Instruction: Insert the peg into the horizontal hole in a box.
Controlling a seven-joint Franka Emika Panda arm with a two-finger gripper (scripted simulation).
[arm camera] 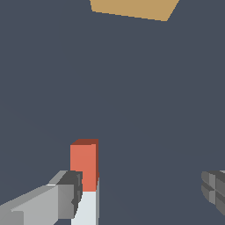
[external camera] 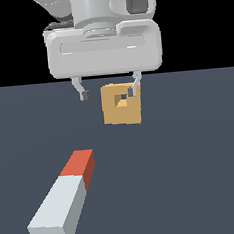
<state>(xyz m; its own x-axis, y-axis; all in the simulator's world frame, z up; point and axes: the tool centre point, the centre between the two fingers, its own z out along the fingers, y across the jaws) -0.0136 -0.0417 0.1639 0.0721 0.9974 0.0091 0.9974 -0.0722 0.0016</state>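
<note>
The peg (external camera: pixel 63 201) lies flat on the dark floor in the near part of the exterior view, a long grey-white bar whose red end (external camera: pixel 80 165) points toward the box. The tan box (external camera: pixel 121 105) stands farther back, its small square hole (external camera: pixel 120 99) facing the camera. My gripper (external camera: pixel 108 93) hangs open and empty above the floor, between the peg and the box, with one fingertip (external camera: pixel 132 91) overlapping the box in the picture. In the wrist view the peg's red end (arm camera: pixel 85 165) shows beside one finger (arm camera: pixel 66 195), and the box's edge (arm camera: pixel 132 9) is partly cut off.
The dark grey floor (external camera: pixel 193 157) spreads around everything. Nothing else stands on it.
</note>
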